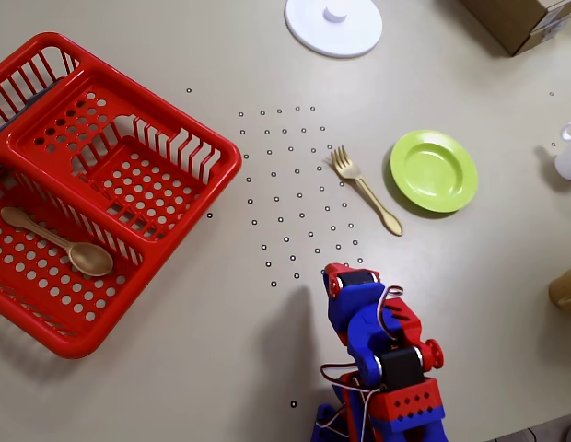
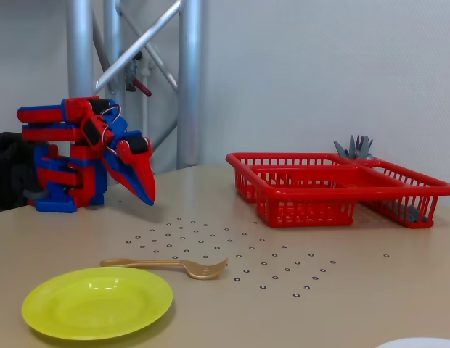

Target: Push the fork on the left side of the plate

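The tan fork (image 1: 365,188) lies flat on the table just left of the lime-green plate (image 1: 434,171) in the overhead view, tines toward the top, handle slanting down toward the plate's lower edge. In the fixed view the fork (image 2: 169,265) lies just behind the plate (image 2: 96,301). My red and blue gripper (image 1: 333,277) hangs folded near the arm's base, well below the fork in the overhead view. Its fingers are pressed together in the fixed view, where the gripper (image 2: 148,199) points down with nothing held.
A red slotted basket (image 1: 99,175) fills the left of the overhead view with a tan spoon (image 1: 58,241) inside. A white knobbed lid (image 1: 333,25) and a cardboard box (image 1: 523,20) lie at the top. A white object (image 1: 569,152) and a tan one (image 1: 566,289) sit at the right edge.
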Robot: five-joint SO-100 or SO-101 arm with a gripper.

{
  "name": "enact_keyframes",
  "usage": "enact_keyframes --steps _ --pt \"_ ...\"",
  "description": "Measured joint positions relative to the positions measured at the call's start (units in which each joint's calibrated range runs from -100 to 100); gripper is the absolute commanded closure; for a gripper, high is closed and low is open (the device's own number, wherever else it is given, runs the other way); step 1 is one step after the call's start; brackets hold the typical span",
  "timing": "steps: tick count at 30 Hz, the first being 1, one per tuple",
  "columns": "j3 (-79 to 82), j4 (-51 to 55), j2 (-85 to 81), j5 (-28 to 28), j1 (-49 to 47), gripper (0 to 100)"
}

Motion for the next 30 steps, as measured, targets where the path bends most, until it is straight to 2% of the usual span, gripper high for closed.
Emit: enact_keyframes --steps 12,15,19,22,30 --pt "0.0 0.0 0.16 6.3 -5.01 100" --pt "-2.35 -0.32 7.92 7.18 -4.92 100" --pt "-16.09 -0.32 26.55 4.88 -2.09 100" --pt "-30.38 0.32 40.52 7.62 -2.18 100" --pt "-66.18 5.85 71.73 9.08 0.36 100"
